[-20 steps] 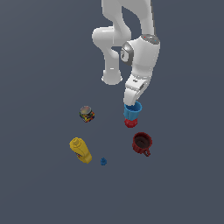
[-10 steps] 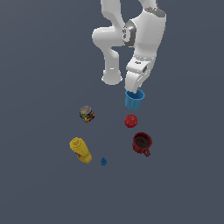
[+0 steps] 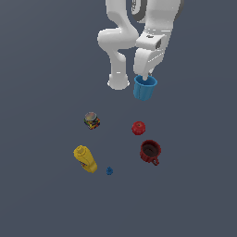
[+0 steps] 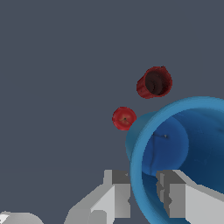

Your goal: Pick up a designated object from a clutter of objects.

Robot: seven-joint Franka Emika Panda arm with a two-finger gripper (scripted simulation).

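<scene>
The bright blue tapered cup (image 3: 145, 89) hangs well above the floor, held by its rim. My gripper (image 3: 147, 77) is shut on that rim, one finger inside and one outside. In the wrist view the blue cup (image 4: 183, 148) fills the near side, with my fingers (image 4: 117, 192) clamped on its rim and my gripper (image 4: 142, 192) around the rim wall. Below lie the dark red mug (image 3: 151, 152), also in the wrist view (image 4: 154, 82), and the small red round piece (image 3: 138, 127), also in the wrist view (image 4: 124, 118).
A multicoloured can (image 3: 91, 120), a yellow bottle (image 3: 85, 159) standing upright and a tiny blue piece (image 3: 109, 171) are on the dark floor toward the exterior view's left. The arm's white base (image 3: 118, 82) stands behind the cup.
My gripper has risen with the blue cup in it, from just above the red round piece to well above the floor. The other items have not moved.
</scene>
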